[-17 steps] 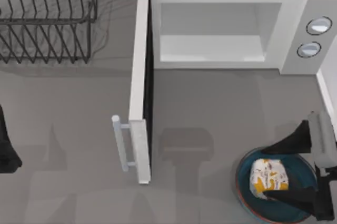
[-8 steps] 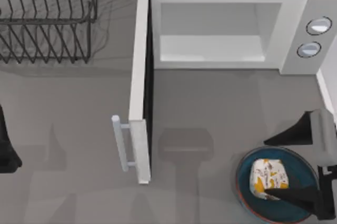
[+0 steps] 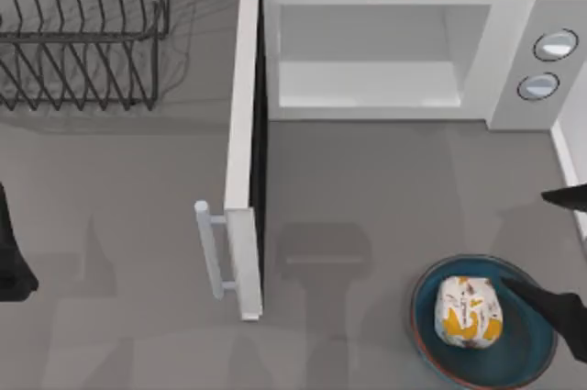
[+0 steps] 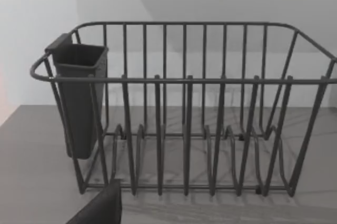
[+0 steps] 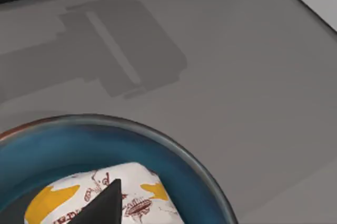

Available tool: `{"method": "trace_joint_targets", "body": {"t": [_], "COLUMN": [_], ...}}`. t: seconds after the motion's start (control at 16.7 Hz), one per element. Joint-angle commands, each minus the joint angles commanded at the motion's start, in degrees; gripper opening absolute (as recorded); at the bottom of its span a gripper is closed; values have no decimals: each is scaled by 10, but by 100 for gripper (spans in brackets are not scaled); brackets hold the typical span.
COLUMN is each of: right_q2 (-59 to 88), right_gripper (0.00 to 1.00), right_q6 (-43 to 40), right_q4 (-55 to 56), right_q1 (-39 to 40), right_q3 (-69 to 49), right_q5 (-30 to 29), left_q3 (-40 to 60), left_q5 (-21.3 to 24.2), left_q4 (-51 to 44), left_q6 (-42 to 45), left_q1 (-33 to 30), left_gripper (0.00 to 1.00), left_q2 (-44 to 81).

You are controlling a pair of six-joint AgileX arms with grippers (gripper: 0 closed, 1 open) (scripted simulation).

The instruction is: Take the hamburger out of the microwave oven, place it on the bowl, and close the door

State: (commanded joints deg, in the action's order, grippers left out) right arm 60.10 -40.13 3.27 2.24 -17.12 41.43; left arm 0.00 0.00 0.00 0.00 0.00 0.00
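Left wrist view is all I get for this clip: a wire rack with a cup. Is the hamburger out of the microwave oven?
Observer: Yes, the hamburger lies in the bowl at the top view's lower right.
Operator: Is the right gripper gripping it?
Observer: No, the right gripper is open, at the bowl's right side.
Operator: And the door?
Observer: The door stands wide open, handle facing the left gripper parked at the table's left edge.

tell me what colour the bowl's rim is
Thin reddish-brown, around the teal-blue bowl; clearest in the top view.
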Motion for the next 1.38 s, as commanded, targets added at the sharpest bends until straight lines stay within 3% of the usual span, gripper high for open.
{"method": "trace_joint_targets", "body": {"t": [0.48,0.72,1.14,1.38], "right_q2": [-455,-575,-601,-601], "right_gripper": [100,100,100,100], "right_q6": [279,376,401,401], "right_q4": [-23,-31,-33,-33], "right_q1": [-16,-21,-22,-22], "right_q3": [119,160,171,171], "right_q5": [-289,-388,-414,-414], "left_q3": [0,0,0,0], "left_q5": [0,0,0,0], "left_q4": [0,0,0,0], "left_q6": [0,0,0,0], "left_q1": [0,0,0,0], "left_gripper": [100,100,100,70], "left_q2": [0,0,0,0]}}
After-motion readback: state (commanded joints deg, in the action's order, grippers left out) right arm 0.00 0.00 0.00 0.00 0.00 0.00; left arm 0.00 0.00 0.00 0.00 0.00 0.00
